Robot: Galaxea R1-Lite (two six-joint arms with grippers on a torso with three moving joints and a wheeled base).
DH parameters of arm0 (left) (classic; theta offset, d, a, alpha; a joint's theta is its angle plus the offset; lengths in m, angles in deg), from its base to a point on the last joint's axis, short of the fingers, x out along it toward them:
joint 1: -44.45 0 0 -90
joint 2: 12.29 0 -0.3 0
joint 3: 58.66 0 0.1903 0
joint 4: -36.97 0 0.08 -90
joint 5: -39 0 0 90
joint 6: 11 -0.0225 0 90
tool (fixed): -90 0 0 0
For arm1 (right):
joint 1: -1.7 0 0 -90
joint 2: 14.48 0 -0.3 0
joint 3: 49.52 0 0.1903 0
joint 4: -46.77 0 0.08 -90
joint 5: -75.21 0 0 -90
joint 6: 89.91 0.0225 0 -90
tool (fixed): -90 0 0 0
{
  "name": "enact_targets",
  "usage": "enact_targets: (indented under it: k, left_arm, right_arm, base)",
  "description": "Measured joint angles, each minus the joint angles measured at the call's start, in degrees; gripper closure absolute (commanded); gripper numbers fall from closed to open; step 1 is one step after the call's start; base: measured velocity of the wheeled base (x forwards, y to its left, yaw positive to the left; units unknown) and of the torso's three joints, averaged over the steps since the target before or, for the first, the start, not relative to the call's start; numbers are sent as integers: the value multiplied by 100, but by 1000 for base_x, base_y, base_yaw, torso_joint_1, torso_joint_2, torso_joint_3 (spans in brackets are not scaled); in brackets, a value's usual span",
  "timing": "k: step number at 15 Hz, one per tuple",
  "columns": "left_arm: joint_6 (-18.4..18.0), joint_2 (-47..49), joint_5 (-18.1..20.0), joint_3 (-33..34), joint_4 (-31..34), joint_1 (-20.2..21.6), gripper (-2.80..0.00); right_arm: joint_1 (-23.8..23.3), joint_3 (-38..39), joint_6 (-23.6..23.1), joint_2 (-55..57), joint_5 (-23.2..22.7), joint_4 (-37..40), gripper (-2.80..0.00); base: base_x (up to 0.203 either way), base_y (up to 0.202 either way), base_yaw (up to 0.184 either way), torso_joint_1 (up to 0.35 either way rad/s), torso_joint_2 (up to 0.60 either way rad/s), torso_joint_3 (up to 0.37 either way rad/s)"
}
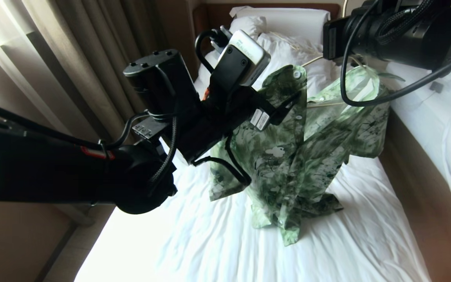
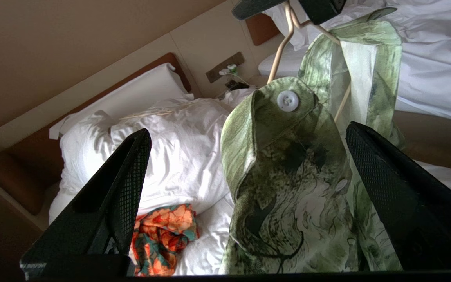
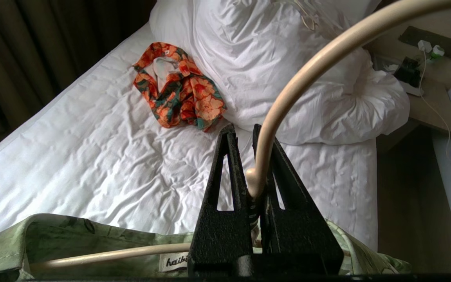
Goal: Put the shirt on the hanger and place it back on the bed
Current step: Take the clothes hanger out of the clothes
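The hanger (image 3: 288, 98) is pinched at its neck by the right gripper (image 3: 249, 164). The shirt (image 2: 288, 176) hangs between the wide-open left gripper (image 2: 245, 168) fingers.

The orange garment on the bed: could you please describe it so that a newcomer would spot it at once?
Start at the bed with its wrinkled white sheet, then find the bunched white duvet near its head. The orange garment lies crumpled against the duvet's edge; unlike the green shirt hanging from the hanger, it has an orange, teal and black floral print.
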Motion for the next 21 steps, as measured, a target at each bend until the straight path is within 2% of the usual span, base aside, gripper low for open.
enact_targets:
  k: [1,9,16,19,21]
  left_arm:
    - [-1,41,-18,-94,0,-6,0]
    - [28,113,-118,-201,0,-6,0]
    - [156,-70,-297,-114,-20,66,0]
    - [387,-437,-329,283,-4,252,0]
    - [653,-828,-330,787,35,468,0]
  right_arm:
    - [7,-4,-2,-4,0,0,0]
    - [74,-9,-5,-9,7,0,0]
    - [-78,-5,-11,15,16,-7,0]
    - [-220,-111,-22,91,33,-9,0]
    - [-296,-269,-29,188,47,-11,0]
  base:
    - [0,0,0,0,0,0]
    - [0,0,0,0,0,0]
    - [0,0,0,0,0,0]
    - [0,0,0,0,0,0]
    - [0,0,0,0,0,0]
